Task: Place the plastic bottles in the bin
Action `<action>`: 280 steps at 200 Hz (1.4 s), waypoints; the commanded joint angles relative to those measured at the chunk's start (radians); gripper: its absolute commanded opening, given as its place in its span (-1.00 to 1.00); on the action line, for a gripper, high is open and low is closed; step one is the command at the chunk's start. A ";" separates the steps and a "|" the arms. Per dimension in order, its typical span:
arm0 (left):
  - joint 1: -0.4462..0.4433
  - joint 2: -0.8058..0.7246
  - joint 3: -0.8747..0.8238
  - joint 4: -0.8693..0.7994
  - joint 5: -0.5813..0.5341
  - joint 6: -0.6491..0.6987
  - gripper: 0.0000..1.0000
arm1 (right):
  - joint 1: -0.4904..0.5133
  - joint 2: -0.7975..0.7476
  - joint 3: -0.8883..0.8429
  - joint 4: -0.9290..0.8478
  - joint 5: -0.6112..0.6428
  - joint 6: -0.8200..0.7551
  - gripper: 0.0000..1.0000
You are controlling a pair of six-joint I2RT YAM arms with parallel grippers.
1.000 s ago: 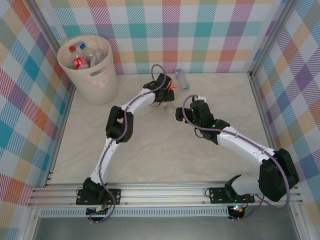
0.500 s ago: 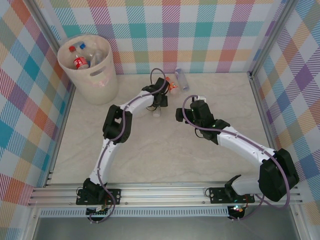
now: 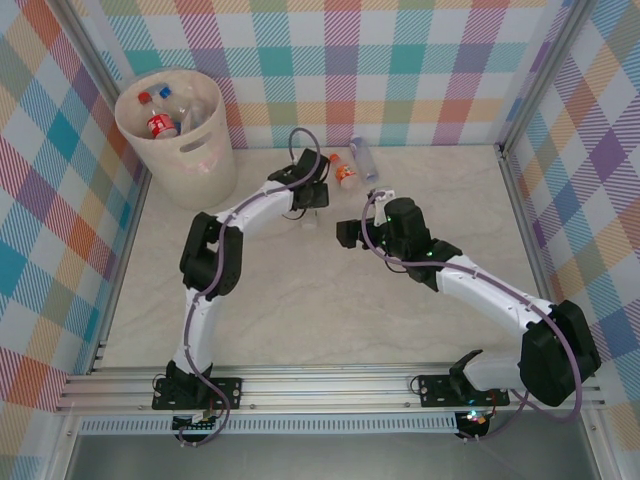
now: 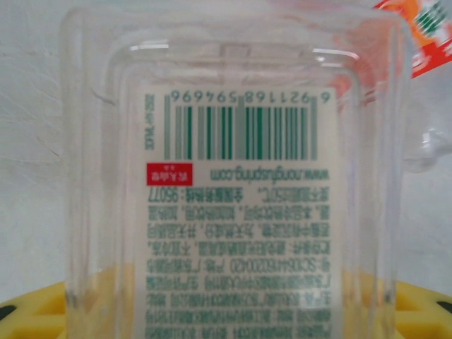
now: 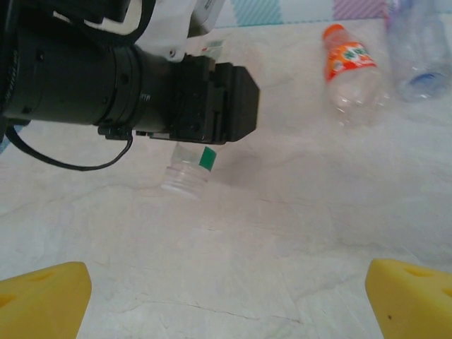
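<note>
Left gripper [image 3: 312, 207] clamped on a clear green-print bottle [image 4: 233, 176] near the table's [image 3: 300, 300] far edge, right gripper [image 5: 226, 304] wide open and empty just beside it, orange-label bottle [image 3: 343, 170] and blue-label bottle [image 3: 364, 157] lying at the far edge, bin [image 3: 195, 160] in the far-left corner with several bottles [image 3: 160, 125] inside.

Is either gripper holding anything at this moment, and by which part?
The left gripper appears clamped on a clear white-labelled bottle, gripping it across its labelled body. The right gripper is open and holds nothing.
</note>
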 commanded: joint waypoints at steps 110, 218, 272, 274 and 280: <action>0.134 -0.438 -0.254 0.107 0.111 -0.051 0.15 | 0.107 0.102 0.032 0.226 -0.177 -0.085 0.99; 0.225 -0.659 -0.190 0.143 0.037 -0.007 0.16 | 0.171 0.193 0.092 0.270 -0.179 -0.090 0.99; 0.298 -0.632 -0.116 0.221 -0.031 0.020 0.18 | 0.173 0.181 0.083 0.269 -0.159 -0.094 0.99; 0.301 -0.631 -0.112 0.222 -0.037 0.021 0.18 | 0.173 0.180 0.082 0.269 -0.158 -0.094 0.99; 0.310 -0.625 -0.103 0.221 -0.052 0.021 0.18 | 0.173 0.179 0.080 0.269 -0.156 -0.094 0.99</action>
